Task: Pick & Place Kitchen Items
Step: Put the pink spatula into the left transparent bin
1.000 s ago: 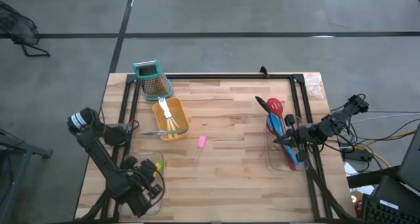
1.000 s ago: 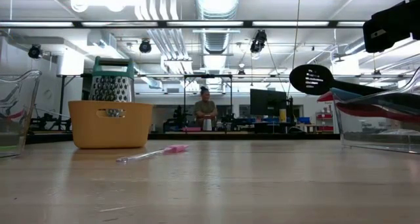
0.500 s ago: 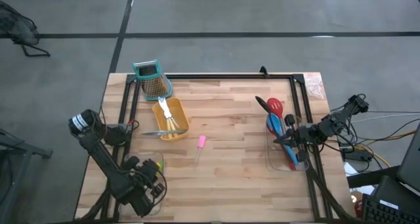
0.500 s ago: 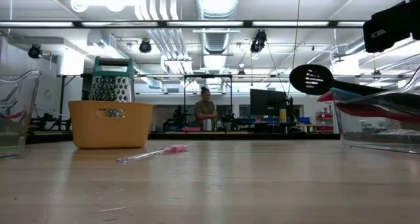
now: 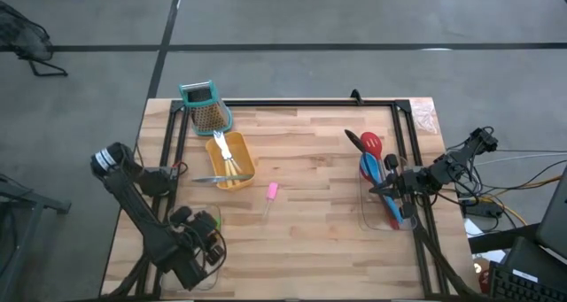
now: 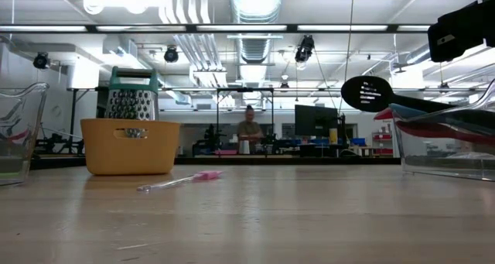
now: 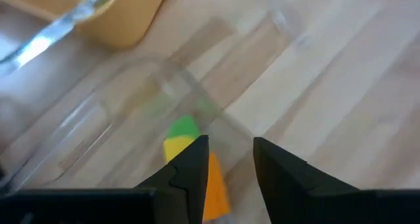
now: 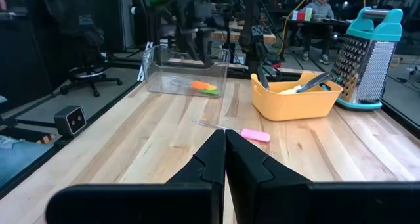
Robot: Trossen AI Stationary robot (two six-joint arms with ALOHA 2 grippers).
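Over the clear tray (image 5: 205, 224) holding orange and green tools (image 7: 197, 168), left tool (image 7: 225, 159) gapes narrowly

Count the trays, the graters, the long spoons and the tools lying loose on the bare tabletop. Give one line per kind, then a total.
Trays: 3 (yellow tray, left clear tray, right clear tray)
Graters: 1 (grater)
Long spoons: 3 (red spoon, blue spoon, black slotted spoon)
Loose tools: 1 (pink-tipped tool)
Total: 8
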